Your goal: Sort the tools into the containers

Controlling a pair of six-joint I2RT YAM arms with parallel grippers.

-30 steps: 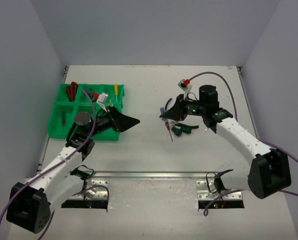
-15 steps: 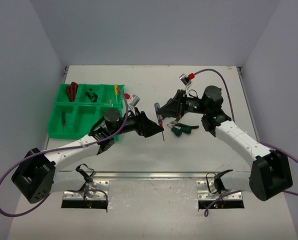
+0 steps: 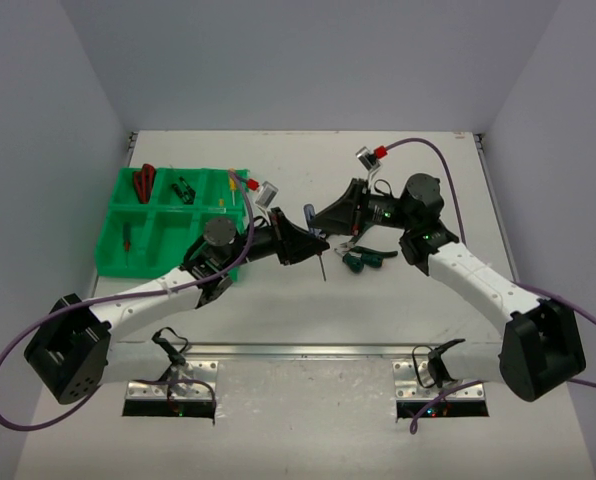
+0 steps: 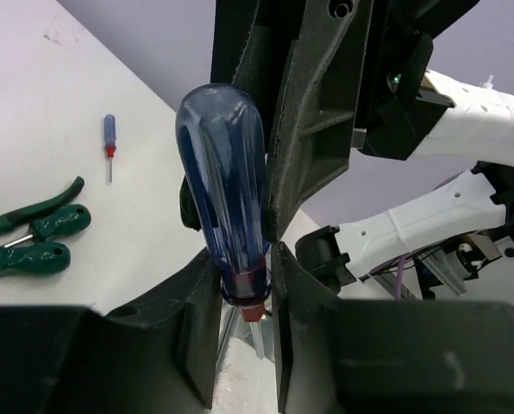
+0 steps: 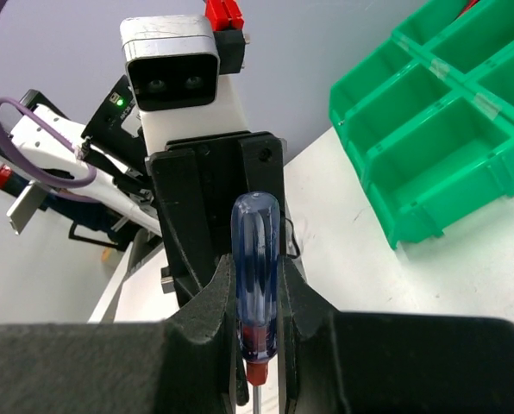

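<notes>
A: What is where, from left to right?

B: A bright green divided plastic tray (image 3: 128, 266) lies by the table's left edge. Over the table's middle, the black left gripper (image 4: 244, 297) and the black right gripper (image 5: 255, 323) both pinch one translucent blue-handled screwdriver (image 4: 222, 172). This is probably a handover toward the tray. Green-handled pliers (image 3: 364, 259) lie just right of them.

A: Any writing?

B: None readable.

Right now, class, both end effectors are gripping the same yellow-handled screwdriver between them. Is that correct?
Wrong in one respect: the handle is clear blue, not yellow. The left wrist view shows the screwdriver plainly, with the left end effector closed on its neck. The right end effector grips the same screwdriver.
</notes>
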